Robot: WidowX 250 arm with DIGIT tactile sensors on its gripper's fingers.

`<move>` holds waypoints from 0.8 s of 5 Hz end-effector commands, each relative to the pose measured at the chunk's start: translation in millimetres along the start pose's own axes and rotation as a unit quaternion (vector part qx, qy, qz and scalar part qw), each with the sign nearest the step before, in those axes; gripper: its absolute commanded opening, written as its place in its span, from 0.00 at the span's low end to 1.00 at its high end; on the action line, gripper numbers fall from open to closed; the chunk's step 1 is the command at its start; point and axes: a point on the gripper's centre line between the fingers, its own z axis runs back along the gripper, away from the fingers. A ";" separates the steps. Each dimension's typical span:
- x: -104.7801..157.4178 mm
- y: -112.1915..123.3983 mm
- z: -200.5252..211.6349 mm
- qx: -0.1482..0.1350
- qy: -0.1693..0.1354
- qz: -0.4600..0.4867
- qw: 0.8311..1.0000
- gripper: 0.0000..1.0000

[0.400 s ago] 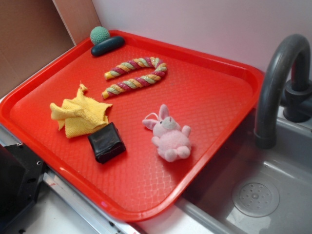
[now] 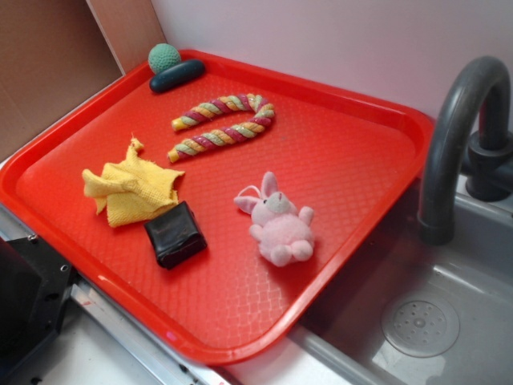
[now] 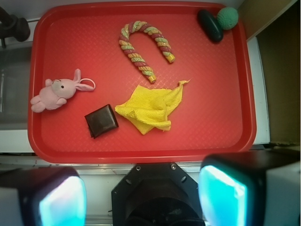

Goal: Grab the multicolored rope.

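The multicolored rope (image 2: 224,124) lies bent in a hook shape on the far part of the red tray (image 2: 361,152). It also shows in the wrist view (image 3: 143,44), near the top middle. My gripper (image 3: 141,200) is open and empty, high above the tray's near edge, its two cyan pads (image 3: 221,197) wide apart. The gripper does not show in the exterior view. The rope is far from the gripper and nothing touches it.
On the tray lie a yellow cloth (image 2: 132,192), a black block (image 2: 175,233), a pink plush bunny (image 2: 276,224), a dark oblong object (image 2: 177,75) and a green ball (image 2: 163,58). A grey tap (image 2: 457,136) and sink (image 2: 417,321) stand to the right. The black robot base (image 3: 157,195) sits below the tray.
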 end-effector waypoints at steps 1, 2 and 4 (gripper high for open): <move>41.9 -4.7 -25.7 -0.011 -0.046 0.154 0.987 1.00; 85.6 6.0 -52.0 0.009 -0.076 0.118 0.990 1.00; 137.7 2.0 -96.1 0.020 -0.060 -0.048 0.997 1.00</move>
